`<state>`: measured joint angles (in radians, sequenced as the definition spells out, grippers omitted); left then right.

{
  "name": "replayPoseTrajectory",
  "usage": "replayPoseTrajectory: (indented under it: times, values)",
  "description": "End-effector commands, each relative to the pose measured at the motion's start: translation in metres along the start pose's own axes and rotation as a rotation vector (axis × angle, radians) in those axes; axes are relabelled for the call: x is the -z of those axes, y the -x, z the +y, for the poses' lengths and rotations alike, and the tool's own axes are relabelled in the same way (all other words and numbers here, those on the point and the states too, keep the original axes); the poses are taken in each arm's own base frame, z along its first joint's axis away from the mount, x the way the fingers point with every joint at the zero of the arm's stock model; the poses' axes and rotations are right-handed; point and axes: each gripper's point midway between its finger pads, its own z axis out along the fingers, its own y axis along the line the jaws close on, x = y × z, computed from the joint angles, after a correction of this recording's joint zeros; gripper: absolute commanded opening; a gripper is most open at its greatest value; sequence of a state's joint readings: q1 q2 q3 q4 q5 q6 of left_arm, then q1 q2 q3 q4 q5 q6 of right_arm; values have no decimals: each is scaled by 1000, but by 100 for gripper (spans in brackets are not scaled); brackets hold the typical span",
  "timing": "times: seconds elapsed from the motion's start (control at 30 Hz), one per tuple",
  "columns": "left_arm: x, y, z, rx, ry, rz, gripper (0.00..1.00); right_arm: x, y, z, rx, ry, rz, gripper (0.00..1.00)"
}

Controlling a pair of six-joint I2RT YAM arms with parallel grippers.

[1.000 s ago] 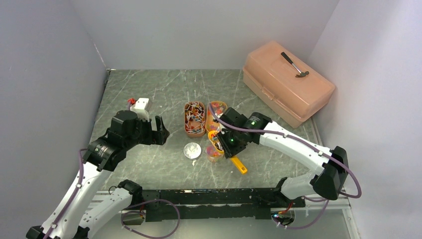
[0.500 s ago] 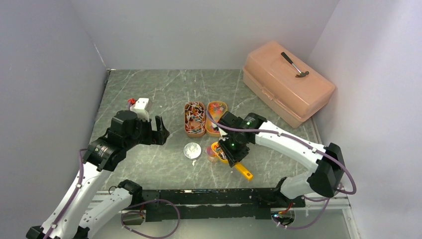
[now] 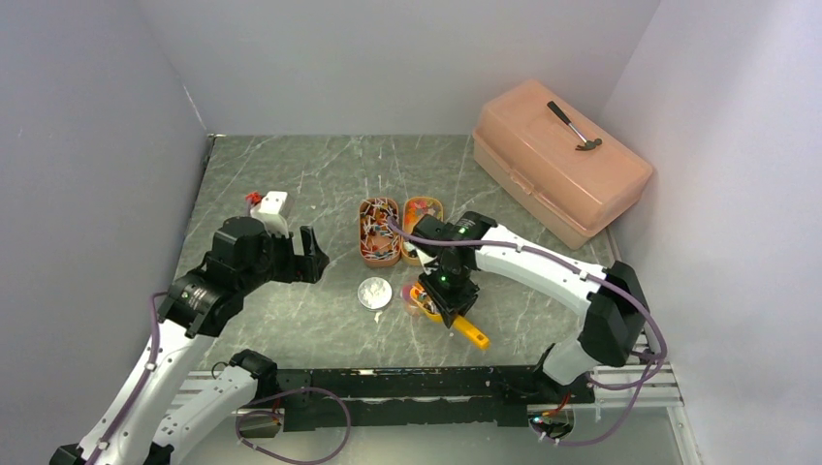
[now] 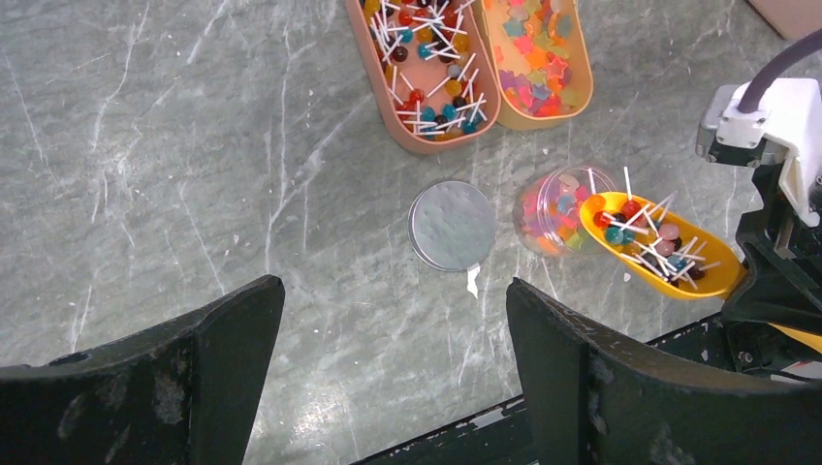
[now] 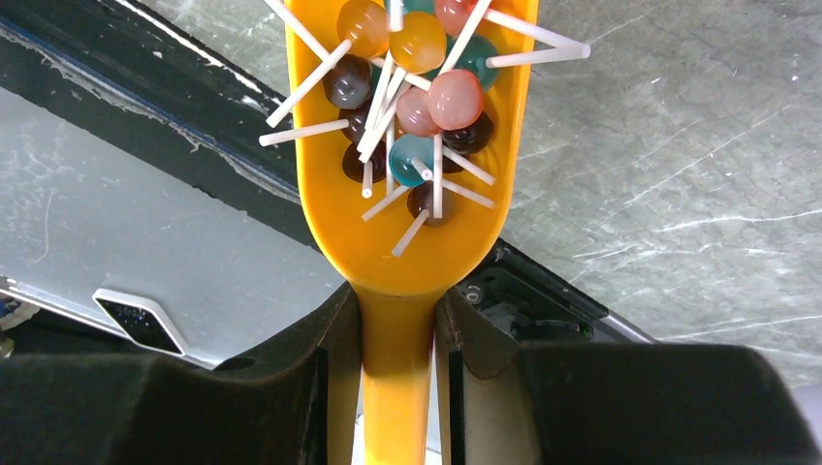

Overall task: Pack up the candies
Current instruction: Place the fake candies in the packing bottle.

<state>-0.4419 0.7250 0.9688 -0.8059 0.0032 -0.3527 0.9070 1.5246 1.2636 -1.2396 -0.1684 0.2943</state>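
Note:
My right gripper is shut on the handle of an orange scoop. The scoop is loaded with lollipop candies on white sticks. Its front rim is right next to the mouth of a small clear jar that holds gummy candies. A pink tray of lollipops and an orange tray of star gummies lie just beyond. My left gripper hangs open above bare table, left of the round white lid.
A peach toolbox with a hammer on top stands at the back right. The small white block with red bits is the camera on my left wrist. The black mounting rail runs along the near edge. Grey walls close in three sides.
My right arm has swung left and turned its wrist, carrying the loaded scoop a little nearer, over by the jar. The left arm has not moved.

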Motion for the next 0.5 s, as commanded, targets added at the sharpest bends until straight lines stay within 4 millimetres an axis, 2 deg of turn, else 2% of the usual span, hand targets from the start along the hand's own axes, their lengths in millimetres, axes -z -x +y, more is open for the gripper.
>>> replayPoseTrajectory:
  times: [0.0,0.47]
  values:
    - [4,6,-3,-15,-22,-33,90,15,-1,7,-1,21,37,0]
    - [10,8,-5,-13,-34,-57,90,17,-1,13,-38,34,141,0]
